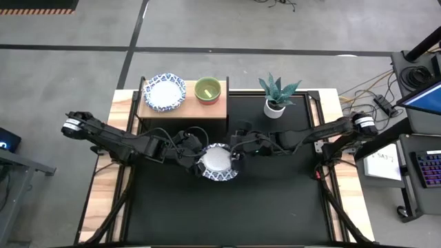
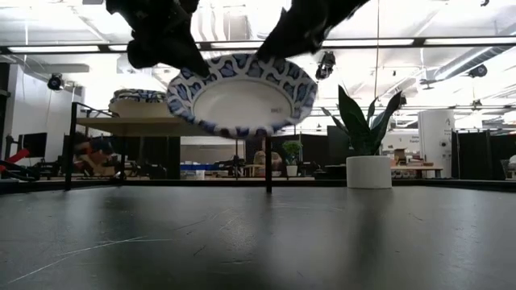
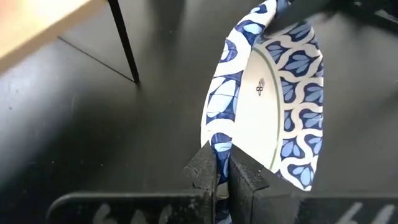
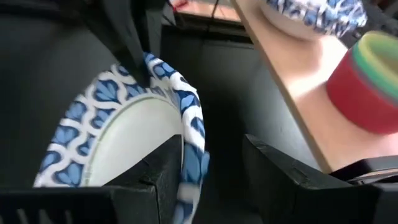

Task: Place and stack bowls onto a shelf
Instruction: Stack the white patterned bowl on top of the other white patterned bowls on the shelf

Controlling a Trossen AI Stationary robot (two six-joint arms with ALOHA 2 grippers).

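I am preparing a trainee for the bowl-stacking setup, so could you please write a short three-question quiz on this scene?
1. True or false: the lifted bowl rests on the table.
2. What stands on the shelf beside the patterned bowl? A: a plant. B: a stack of small bowls with a yellow-green one on top. C: nothing.
3. Fill in: the left gripper has its fingers ___ on the lifted bowl's rim.

Key: 1 false, it hangs clear of the table. 2 B. 3 shut.
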